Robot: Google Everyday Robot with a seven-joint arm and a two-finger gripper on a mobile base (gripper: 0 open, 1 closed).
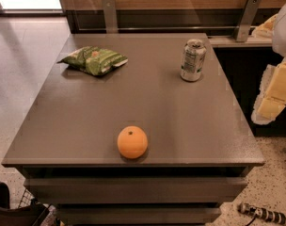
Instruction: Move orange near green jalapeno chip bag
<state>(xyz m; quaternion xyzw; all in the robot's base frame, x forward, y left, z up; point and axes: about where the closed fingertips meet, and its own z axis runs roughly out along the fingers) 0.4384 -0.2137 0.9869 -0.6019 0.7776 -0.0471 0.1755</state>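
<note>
The orange (132, 142) sits on the grey table (147, 102) near its front edge, a little left of centre. The green jalapeno chip bag (94, 60) lies flat at the table's back left. My gripper (274, 95) hangs at the right edge of the view, off the table's right side, white and pale yellow, far from both the orange and the bag. It holds nothing that I can see.
A silver drink can (193, 60) stands upright at the table's back right. A wood-panelled wall with metal brackets (247, 18) runs behind the table. A dark object (6, 206) sits on the floor at front left, and a cable piece (260, 214) at front right.
</note>
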